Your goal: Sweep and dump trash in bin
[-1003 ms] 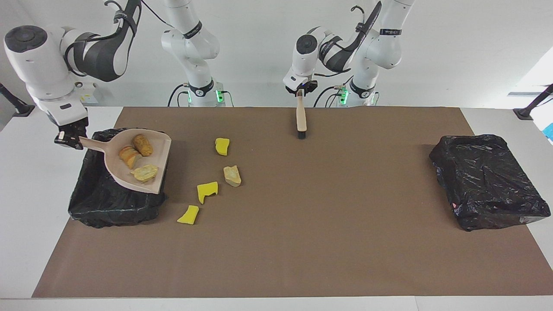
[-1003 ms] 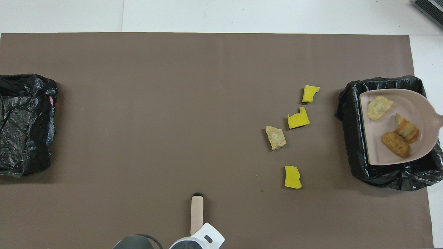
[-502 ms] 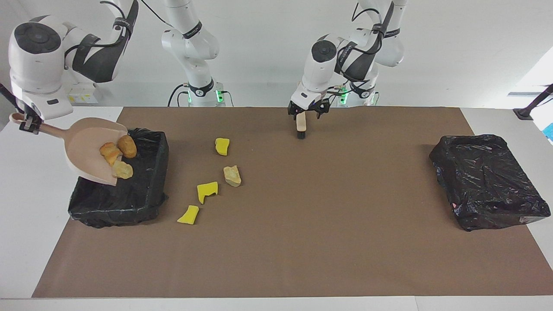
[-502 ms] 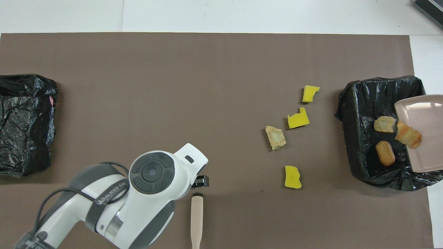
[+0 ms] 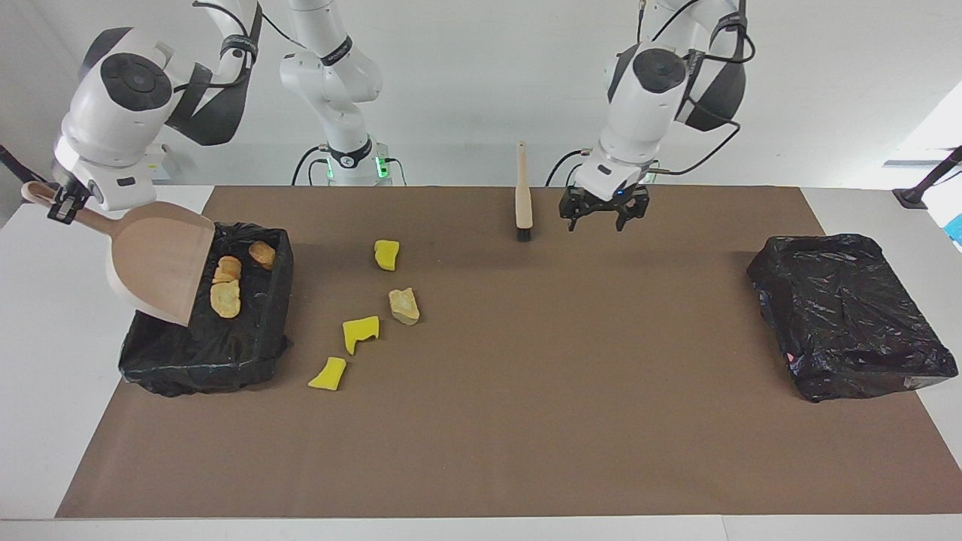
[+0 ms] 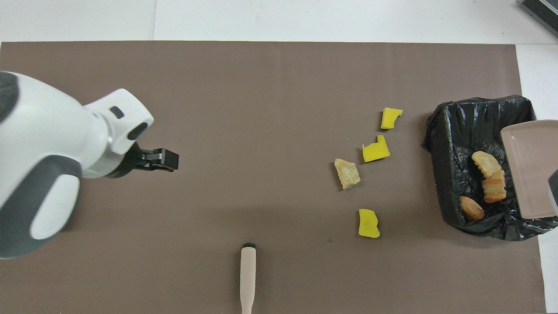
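Observation:
My right gripper (image 5: 64, 204) is shut on the handle of the beige dustpan (image 5: 159, 263), which is tipped steeply over the black-lined bin (image 5: 203, 353) at the right arm's end. Three tan-orange pieces of trash (image 6: 486, 163) lie inside that bin. Several more scraps lie on the brown mat beside it: yellow sponge pieces (image 5: 386, 254) (image 5: 361, 333) (image 5: 328, 373) and a tan lump (image 5: 404, 306). The brush (image 5: 524, 203) rests with its dark bristle end on the mat, nothing holding it. Beside it, toward the left arm's end, my left gripper (image 5: 597, 218) hangs open over the mat.
A second bin wrapped in a black bag (image 5: 849, 315) sits at the left arm's end of the mat. In the overhead view the left arm (image 6: 48, 161) covers it. The brown mat (image 5: 526, 421) spans most of the white table.
The dustpan tipped up and its three lumps slid into the bin. My left gripper opened, let go of the brush and swung away toward the left arm's end.

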Controlling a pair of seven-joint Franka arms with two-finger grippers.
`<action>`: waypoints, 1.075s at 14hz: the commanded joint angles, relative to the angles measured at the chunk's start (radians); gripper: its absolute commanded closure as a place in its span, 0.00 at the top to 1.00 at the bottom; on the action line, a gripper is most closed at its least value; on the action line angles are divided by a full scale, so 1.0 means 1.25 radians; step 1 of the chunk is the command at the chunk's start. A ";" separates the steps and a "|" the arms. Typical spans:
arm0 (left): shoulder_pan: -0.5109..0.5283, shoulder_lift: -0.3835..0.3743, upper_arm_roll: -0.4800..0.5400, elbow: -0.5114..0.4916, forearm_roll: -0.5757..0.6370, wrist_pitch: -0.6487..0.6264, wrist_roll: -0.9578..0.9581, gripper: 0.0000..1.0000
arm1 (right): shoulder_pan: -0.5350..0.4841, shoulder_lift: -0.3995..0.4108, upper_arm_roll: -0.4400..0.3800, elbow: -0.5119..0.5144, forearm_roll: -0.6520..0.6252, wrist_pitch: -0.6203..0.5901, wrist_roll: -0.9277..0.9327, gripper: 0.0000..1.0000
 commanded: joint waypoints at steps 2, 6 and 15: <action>0.108 0.006 -0.004 0.113 0.012 -0.135 0.146 1.00 | 0.007 -0.019 0.003 0.008 -0.026 0.001 0.012 0.00; 0.167 -0.003 0.001 0.177 0.015 -0.255 0.214 1.00 | 0.004 -0.040 0.000 0.048 0.064 -0.003 -0.018 0.00; 0.170 0.013 0.003 0.239 0.041 -0.289 0.263 1.00 | 0.000 -0.040 -0.007 0.058 0.437 -0.028 -0.039 0.00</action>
